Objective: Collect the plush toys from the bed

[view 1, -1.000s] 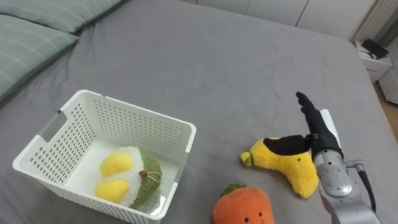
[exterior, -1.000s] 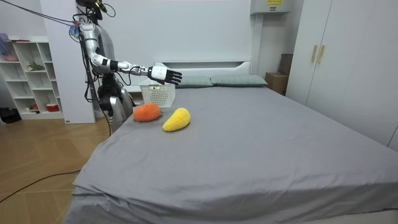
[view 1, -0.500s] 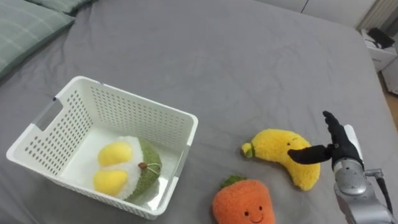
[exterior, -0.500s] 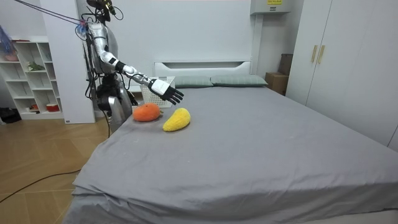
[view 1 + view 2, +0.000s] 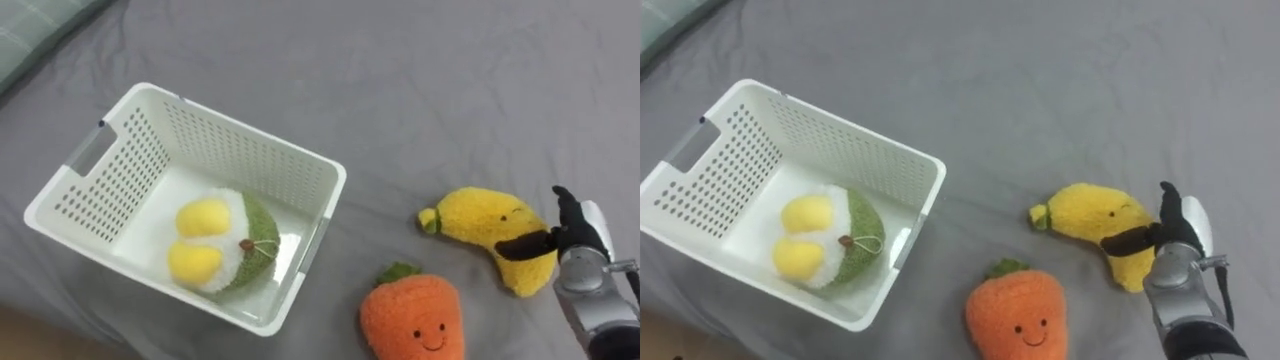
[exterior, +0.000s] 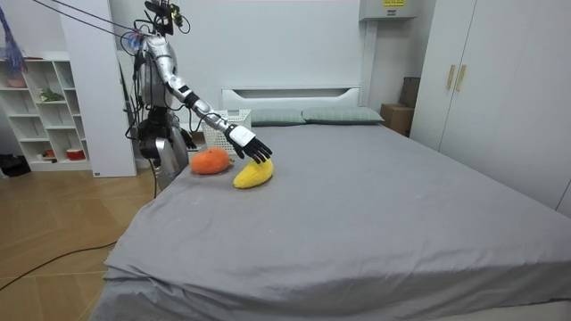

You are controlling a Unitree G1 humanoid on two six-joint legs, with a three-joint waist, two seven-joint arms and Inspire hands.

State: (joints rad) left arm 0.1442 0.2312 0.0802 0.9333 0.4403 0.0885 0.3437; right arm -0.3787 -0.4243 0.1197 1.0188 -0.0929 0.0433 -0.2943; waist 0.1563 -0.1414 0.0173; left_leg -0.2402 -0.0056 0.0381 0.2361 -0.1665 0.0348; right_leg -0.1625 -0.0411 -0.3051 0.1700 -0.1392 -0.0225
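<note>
A yellow banana plush lies on the grey bed, with an orange carrot plush just in front of it near the bed's edge. My right hand is at the banana's right end, open, fingers straight and the thumb lying across the plush. To the left stands a white perforated basket holding a green, white and yellow round plush. In the room view I stand at the bed's corner, right hand reaching down onto the banana beside the carrot.
A green pillow corner shows at the upper left. Bare grey sheet stretches beyond the toys. The room view has a white shelf unit behind me, pillows at the headboard and wardrobes on its right.
My right arm has swung down from above the bed until the hand rests at the banana. The eye view has shifted downwards; the toys and basket lie as before.
</note>
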